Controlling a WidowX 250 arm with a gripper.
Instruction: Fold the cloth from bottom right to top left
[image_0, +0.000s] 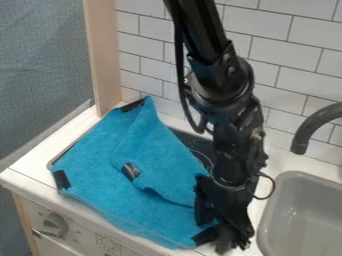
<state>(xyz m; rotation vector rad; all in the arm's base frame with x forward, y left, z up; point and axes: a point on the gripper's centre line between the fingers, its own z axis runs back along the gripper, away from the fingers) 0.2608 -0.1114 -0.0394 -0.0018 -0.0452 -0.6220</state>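
The black gripper (224, 220) hangs low over the counter, right at the blue cloth's lower right corner, and its body overlaps the cloth's right edge. Spread over the stove top is the blue cloth (100, 180), wrinkled, with black patches on its corners. One patch is at the top beside the wooden post, one at the left and one at the lower right, touching or just beside the gripper. A flap of the cloth lies folded over the middle, its dark shiny patch (131, 171) facing up.
A grey sink (300, 215) with a dark curved faucet (312, 125) stands to the right. Behind the counter is a tiled wall (280, 55), with a wooden post (105, 60) at the back left. A stove knob (55, 224) is on the front panel.
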